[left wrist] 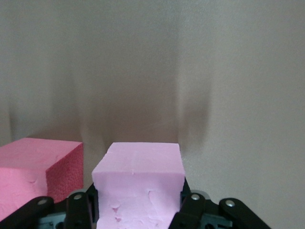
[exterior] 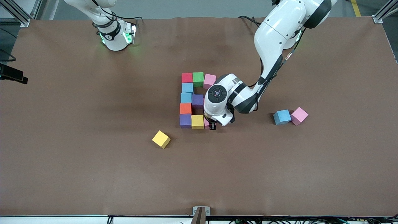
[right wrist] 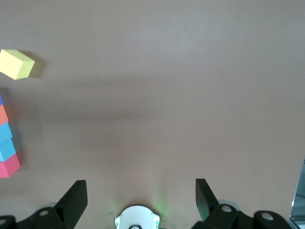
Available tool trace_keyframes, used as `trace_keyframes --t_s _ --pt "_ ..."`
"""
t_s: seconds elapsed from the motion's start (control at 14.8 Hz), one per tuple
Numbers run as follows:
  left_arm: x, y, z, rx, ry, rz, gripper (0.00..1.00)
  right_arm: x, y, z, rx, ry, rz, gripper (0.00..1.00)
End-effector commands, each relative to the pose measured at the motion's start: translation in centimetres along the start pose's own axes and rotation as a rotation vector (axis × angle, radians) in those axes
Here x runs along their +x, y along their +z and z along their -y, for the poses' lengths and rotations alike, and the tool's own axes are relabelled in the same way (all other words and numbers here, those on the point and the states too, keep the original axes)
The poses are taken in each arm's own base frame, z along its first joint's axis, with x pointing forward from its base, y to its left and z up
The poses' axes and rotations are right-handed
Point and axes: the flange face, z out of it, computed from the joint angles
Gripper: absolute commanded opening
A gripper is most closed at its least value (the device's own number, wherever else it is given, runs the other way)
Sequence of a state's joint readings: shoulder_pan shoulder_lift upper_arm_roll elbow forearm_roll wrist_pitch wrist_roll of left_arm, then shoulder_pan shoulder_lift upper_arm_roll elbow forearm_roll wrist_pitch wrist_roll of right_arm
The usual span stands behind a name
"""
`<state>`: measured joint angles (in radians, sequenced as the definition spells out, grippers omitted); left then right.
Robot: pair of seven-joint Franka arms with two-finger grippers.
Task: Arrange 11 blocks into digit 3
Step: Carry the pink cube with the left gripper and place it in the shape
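Holding a pink block (left wrist: 138, 183) at the lower corner of the digit 3 (exterior: 193, 100) at frame centre, the left gripper (exterior: 212, 126) could nudge the yellow block (exterior: 197, 121) askew when releasing, while the right gripper (right wrist: 140, 198) waits wide open.

Robotics lab: 2 Franka arms on brown-covered table (exterior: 93, 174), aluminium frame posts (exterior: 18, 12), loose cabling.
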<state>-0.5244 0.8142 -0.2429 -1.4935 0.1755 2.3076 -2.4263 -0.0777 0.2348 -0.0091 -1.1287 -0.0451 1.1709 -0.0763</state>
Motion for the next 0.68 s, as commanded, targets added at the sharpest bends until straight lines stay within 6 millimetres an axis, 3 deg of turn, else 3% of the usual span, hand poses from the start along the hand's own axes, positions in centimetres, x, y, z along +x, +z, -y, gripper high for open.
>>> trace_keyframes --t_s 0.0,0.07,0.14,0.2,0.41,0.61 --pt "-0.7 1.2 0.1 -0.01 -0.001 -0.002 0.25 -1.6 -1.3 0.9 0.005 -0.016 -0.002 1.0" --pt "-0.6 1.2 0.1 -0.011 0.002 -0.003 0.34 -1.6 -1.6 2.3 -0.004 -0.037 -0.008 1.0" --pt "-0.6 1.2 0.0 -0.012 0.004 -0.003 0.55 -1.6 -1.5 3.2 -0.015 -0.05 -0.003 1.0" --pt "-0.6 1.0 0.0 -0.015 0.012 -0.002 1.0 -1.8 -1.9 3.9 -0.017 -0.059 -0.012 1.0" --pt "0.0 -0.6 -1.1 -0.039 0.0 0.006 1.0 -2.4 -2.0 2.8 0.0 -0.039 -0.009 1.0" --pt "0.2 -3.5 -1.9 -0.073 -0.004 0.023 1.0 -2.4 -1.9 3.1 0.004 -0.042 -0.006 1.0"
